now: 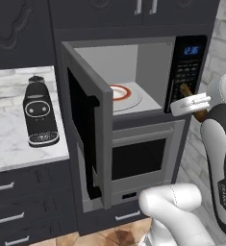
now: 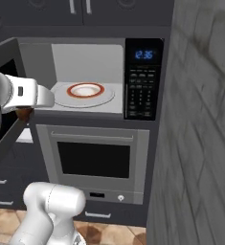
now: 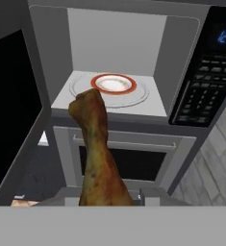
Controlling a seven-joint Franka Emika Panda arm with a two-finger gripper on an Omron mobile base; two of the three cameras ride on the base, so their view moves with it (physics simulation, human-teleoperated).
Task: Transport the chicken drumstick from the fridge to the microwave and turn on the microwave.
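Gripper point(image 1: 195, 104) holds one drumstick point(image 3: 96, 151) in front of the open microwave point(image 1: 133, 77), outside the cavity, just ahead of its front edge. In the hand view the drumstick's long axis runs away from the hand toward the cavity, its knobby end up by the sill and the rest down between the finger tips, which show on either side of the meat. In the left base view a brown end pokes out on each side of the hand, next to the keypad point(image 1: 185, 72). One door point(image 1: 88, 139) swings wide to the left. Inside lies one turntable point(image 2: 84, 94) bearing one red-rimmed bowl point(image 2: 85, 90). One blue display point(image 2: 144, 54) glows above the keys. One oven point(image 2: 95, 160) sits below, and one coffee machine point(image 1: 39, 115) stands on the counter point(image 1: 8, 144).
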